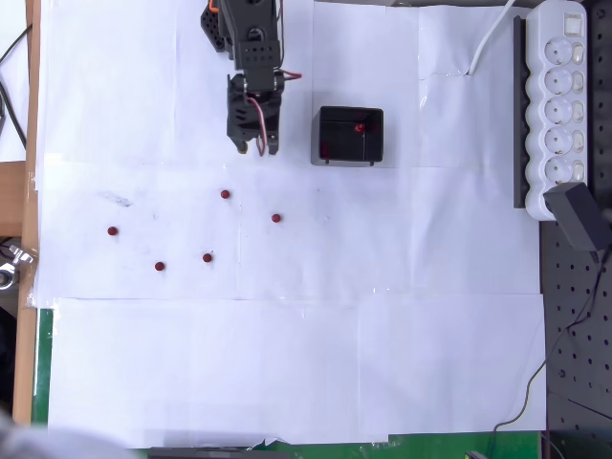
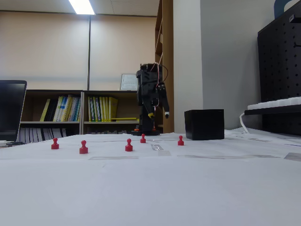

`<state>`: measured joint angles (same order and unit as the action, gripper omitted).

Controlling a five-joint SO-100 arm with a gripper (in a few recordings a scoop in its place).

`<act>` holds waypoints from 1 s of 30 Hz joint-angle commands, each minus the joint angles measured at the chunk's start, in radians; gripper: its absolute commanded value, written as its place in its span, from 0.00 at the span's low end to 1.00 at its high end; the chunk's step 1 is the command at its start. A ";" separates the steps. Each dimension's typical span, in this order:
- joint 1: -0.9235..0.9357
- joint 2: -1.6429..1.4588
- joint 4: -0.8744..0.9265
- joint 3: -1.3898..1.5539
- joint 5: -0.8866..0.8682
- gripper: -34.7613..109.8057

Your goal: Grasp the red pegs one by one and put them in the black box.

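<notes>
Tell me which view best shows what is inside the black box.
The overhead view: it looks straight down into the black box, where at least one red peg is visible near its upper wall. The fixed view shows the box from the side, so its walls hide the contents.

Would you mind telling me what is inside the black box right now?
In the overhead view, the box holds red pegs: one near its top wall, another faintly at its left. Shadow may hide more. In the fixed view its wall hides the inside.
</notes>
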<state>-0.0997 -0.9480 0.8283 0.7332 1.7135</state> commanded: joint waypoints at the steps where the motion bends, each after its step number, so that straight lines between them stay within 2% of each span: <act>1: -0.002 -0.015 -0.129 -0.012 -0.003 0.36; 11: 0.032 -0.100 -0.265 -0.046 -0.029 0.36; 19: 0.132 -0.163 -0.561 -0.212 -0.126 0.36; 30: 0.172 -0.279 -0.755 -0.218 -0.138 0.36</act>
<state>0.0506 -1.2026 0.1243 0.4985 1.5739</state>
